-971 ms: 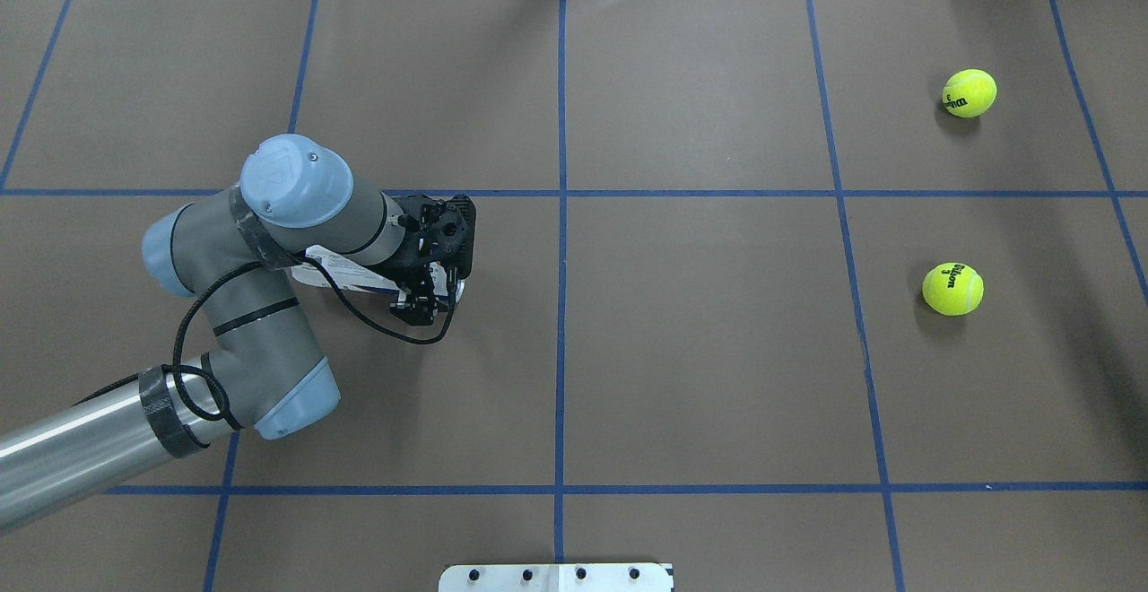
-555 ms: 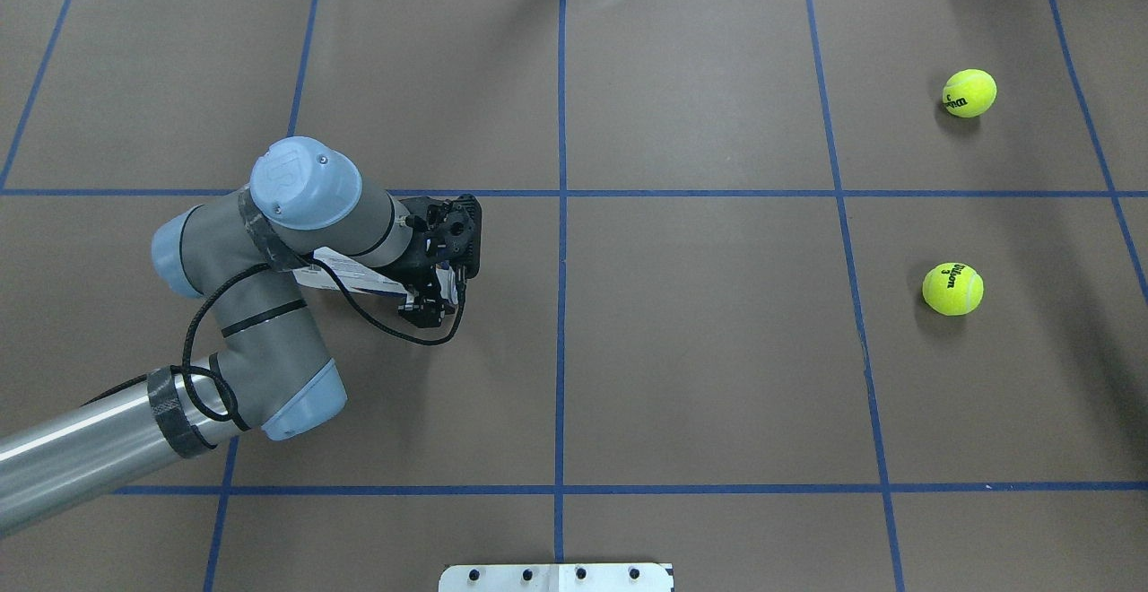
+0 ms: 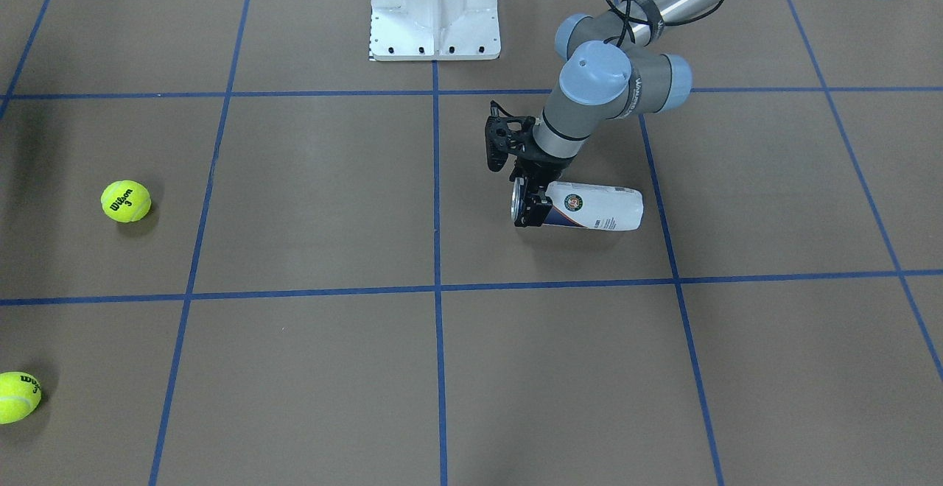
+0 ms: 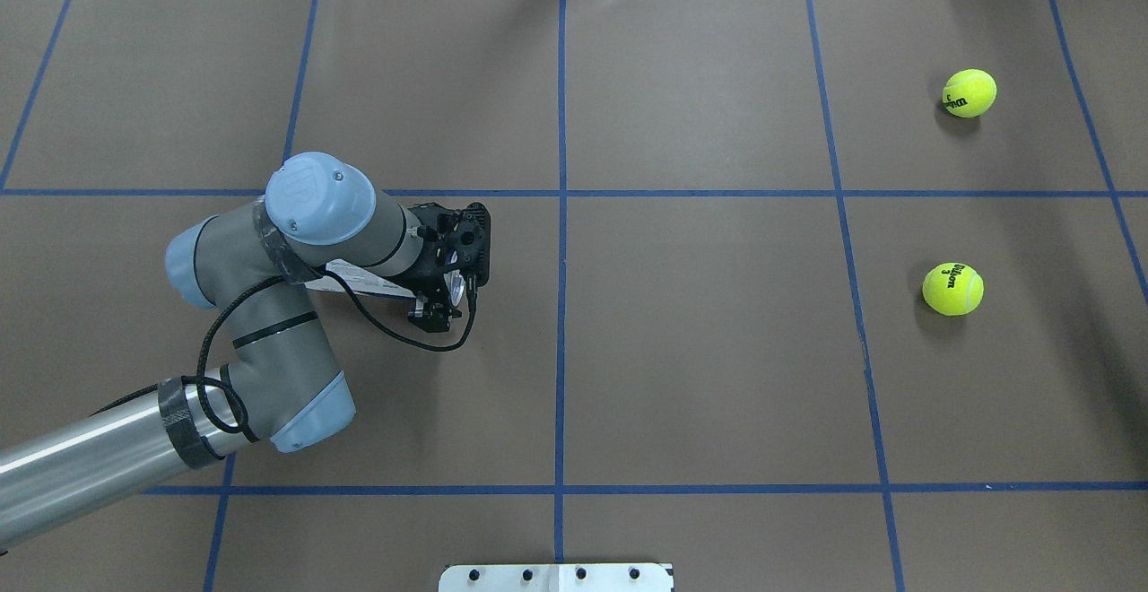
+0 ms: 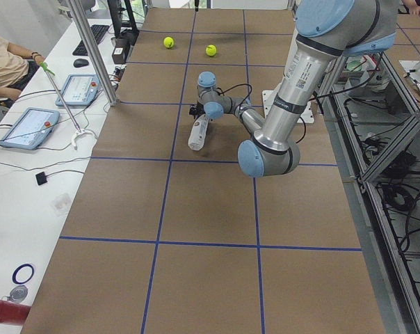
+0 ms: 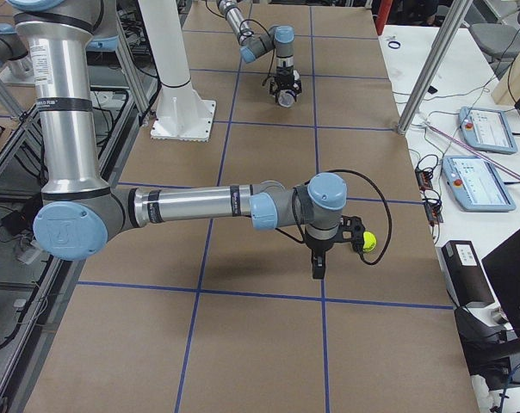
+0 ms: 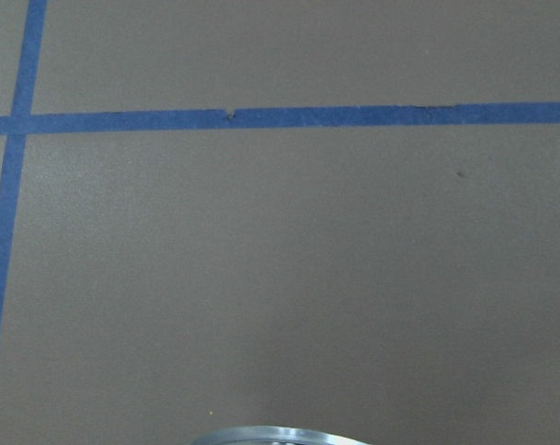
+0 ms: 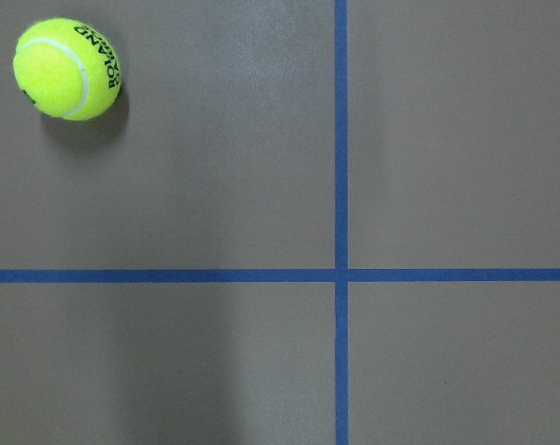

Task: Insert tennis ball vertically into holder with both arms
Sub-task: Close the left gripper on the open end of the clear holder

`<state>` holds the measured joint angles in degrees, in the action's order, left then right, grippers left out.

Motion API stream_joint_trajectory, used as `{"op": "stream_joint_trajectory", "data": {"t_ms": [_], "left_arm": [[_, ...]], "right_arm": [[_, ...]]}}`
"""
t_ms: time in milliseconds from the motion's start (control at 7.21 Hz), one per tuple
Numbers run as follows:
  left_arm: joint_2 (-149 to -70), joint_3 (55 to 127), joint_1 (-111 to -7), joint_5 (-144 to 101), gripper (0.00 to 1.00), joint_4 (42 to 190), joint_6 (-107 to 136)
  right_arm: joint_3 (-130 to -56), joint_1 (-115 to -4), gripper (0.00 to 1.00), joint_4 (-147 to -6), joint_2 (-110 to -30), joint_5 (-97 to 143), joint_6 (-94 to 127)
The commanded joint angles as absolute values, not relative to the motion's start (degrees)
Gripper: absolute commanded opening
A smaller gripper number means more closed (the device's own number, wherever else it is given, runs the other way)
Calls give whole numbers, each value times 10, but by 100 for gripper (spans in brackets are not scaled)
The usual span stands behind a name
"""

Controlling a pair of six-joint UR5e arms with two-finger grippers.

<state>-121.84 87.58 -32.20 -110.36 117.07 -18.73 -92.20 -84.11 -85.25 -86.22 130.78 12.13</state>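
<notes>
The holder lies on its side on the brown table, white label up, metal rim toward the table's middle. My left gripper is open around its rim end. In the overhead view my left gripper and wrist cover most of the holder. The left wrist view shows only a sliver of the rim. Two yellow tennis balls lie far off at the right. My right gripper shows only in the exterior right view, beside a ball; it is open. The right wrist view shows a ball on the table and no fingers.
The white bolted pedestal stands at the robot's edge of the table. Blue tape lines divide the brown surface into squares. Tablets and cables lie on the side bench beyond the left end.
My left arm has moved a little to the right and nearer to the robot, with the holder still between the open fingers. The two balls have not moved.
</notes>
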Motion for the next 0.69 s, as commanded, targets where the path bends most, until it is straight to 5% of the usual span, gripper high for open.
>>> {"op": "stream_joint_trajectory", "data": {"t_ms": [0,277,555], "left_arm": [[-1219,878,-320,-1099,93,1172,-186],[-1216,883,-323,-1083,53,1172,-172],[-1217,920,-324,-1081,53,1172,-168]], "right_arm": [[-922,-841,100,-853,-862,1309,121],[-924,-841,100,-853,-862,1309,121],[-925,-841,100,-853,-863,1309,121]]}}
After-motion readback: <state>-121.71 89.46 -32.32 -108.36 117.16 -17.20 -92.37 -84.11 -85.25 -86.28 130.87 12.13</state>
